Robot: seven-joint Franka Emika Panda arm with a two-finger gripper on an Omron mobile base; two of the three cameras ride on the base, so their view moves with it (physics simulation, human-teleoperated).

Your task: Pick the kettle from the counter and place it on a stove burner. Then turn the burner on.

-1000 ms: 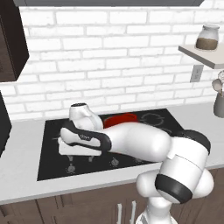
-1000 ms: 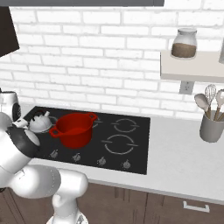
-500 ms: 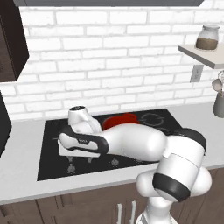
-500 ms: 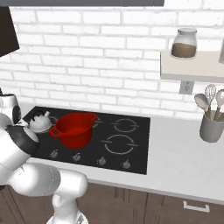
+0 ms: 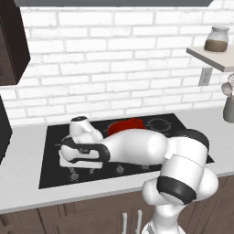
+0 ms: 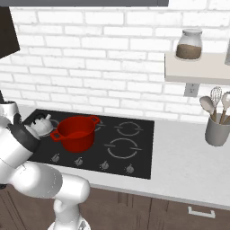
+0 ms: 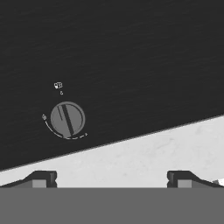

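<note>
**Kettle on the glass, hand down at the knob row**

The kettle [image 6: 42, 125] sits on the stove [image 6: 139, 148] at its far left, just beside the red pot [image 6: 75, 133], so placing looks done. The gripper [image 7: 111, 180] hangs over a knob [image 7: 67, 119], jaws spread wide and empty, presumably lining up to turn it. The stove's front edge and bare counter [image 7: 166, 151] lie just below, leaving open room.
</note>
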